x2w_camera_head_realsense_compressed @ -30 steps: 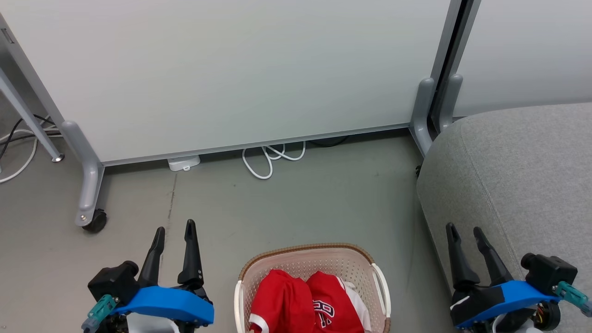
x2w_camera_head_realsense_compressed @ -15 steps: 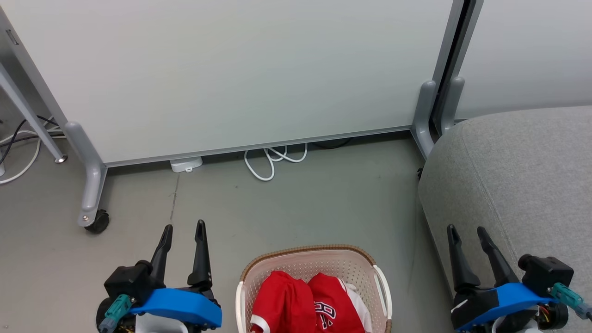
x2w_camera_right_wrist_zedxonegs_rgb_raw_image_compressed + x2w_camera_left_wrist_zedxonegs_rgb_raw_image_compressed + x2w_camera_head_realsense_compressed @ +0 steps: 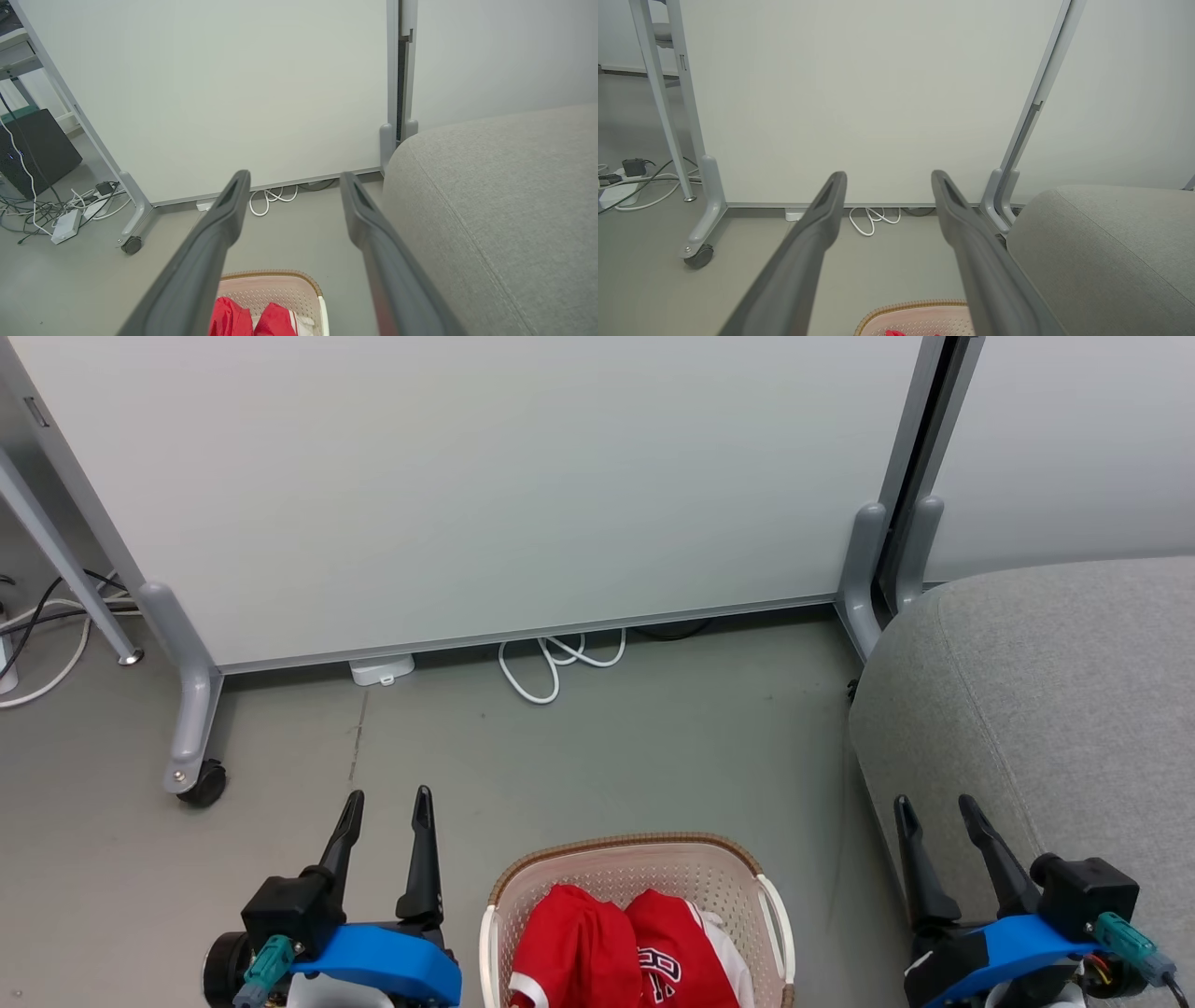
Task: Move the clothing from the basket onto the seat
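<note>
The red clothing (image 3: 611,952) with white trim and black lettering lies bunched inside the cream basket (image 3: 616,859), which stands on the floor at the bottom centre of the head view. In the right wrist view the clothing (image 3: 254,319) and basket (image 3: 280,284) show between the fingers, low down. The grey seat (image 3: 1046,700) fills the right side. My left gripper (image 3: 390,798) is open and empty, left of the basket. My right gripper (image 3: 934,803) is open and empty, over the seat's front corner. In the left wrist view the basket's rim (image 3: 910,305) peeks at the bottom.
A white partition panel (image 3: 485,476) on grey legs stands behind the basket, one leg ending in a caster (image 3: 201,782). White cable loops (image 3: 551,663) lie at its base. More cables and a power strip (image 3: 67,224) lie at the far left.
The head view has shifted slightly, so the scene sits a bit lower and to the right. My left gripper has moved right, closer to the basket. The clothing and basket have not moved.
</note>
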Motion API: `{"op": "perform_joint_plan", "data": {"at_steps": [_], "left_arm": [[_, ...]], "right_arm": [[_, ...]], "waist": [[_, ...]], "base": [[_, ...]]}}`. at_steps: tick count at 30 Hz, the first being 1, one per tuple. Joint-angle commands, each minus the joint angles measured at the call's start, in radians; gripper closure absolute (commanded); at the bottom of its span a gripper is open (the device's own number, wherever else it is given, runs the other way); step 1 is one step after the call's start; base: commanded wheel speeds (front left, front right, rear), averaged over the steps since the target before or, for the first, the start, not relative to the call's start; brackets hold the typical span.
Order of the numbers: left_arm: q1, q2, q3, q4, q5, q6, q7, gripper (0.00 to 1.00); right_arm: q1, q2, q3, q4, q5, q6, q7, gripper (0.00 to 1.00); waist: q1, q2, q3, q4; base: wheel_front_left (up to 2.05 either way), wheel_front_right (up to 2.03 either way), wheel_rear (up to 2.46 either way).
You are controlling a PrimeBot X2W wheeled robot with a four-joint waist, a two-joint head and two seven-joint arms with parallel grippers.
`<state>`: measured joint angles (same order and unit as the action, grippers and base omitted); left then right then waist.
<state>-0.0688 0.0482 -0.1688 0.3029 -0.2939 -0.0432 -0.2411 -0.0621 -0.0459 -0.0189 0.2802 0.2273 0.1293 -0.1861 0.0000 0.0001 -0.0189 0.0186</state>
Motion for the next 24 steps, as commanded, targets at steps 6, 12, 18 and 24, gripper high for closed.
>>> {"op": "perform_joint_plan", "data": {"at_steps": [6,12,18,24], "left_arm": [[-0.014,0.003,-0.012,0.006,0.046,0.013,-0.019,0.0],[-0.008,0.003,-0.013,0.008,0.065,0.018,-0.026,0.0],[-0.006,0.003,-0.011,0.007,0.056,0.021,-0.026,0.0],[-0.001,0.003,-0.011,0.011,0.047,0.024,-0.026,0.0]], "right_arm": [[0.002,-0.007,0.005,0.001,-0.054,0.002,-0.014,0.0],[0.002,-0.007,0.007,0.001,-0.078,0.002,-0.02,0.0],[0.005,-0.007,0.003,0.0,-0.075,0.002,-0.019,0.0],[0.003,-0.007,0.008,-0.003,-0.069,0.002,-0.019,0.0]], "waist": [[0.0,-0.0001,-0.005,0.001],[0.0,-0.0001,-0.008,-0.001],[0.0,-0.0001,-0.008,-0.002],[0.0,-0.0001,-0.003,-0.005]], "base": [[0.0,0.0,0.0],[0.0,0.0,0.0],[0.0,0.0,0.0],[0.0,0.0,0.0]]}}
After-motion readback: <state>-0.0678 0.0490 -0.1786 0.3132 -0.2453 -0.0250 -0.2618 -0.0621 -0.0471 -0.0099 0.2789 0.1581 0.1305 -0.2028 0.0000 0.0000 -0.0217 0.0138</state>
